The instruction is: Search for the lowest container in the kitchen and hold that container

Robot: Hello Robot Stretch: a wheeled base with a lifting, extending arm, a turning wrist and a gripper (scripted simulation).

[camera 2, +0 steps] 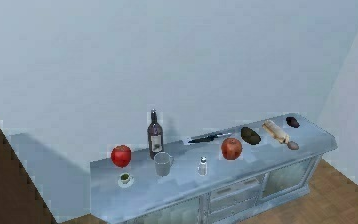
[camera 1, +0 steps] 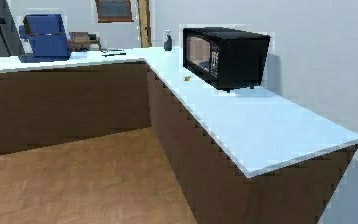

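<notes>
A black microwave (camera 1: 225,57) sits on the L-shaped counter (camera 1: 257,125).

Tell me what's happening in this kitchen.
A Stretch robot is searching the kitchen for its lowest container. Ahead is an L-shaped counter carrying a black microwave and a blue appliance. In the arm side view stands a pale sideboard with a dark bottle, a grey cup, a small cup, a left red apple, a right red apple and a loaf. All of these rest on their surfaces.
</notes>
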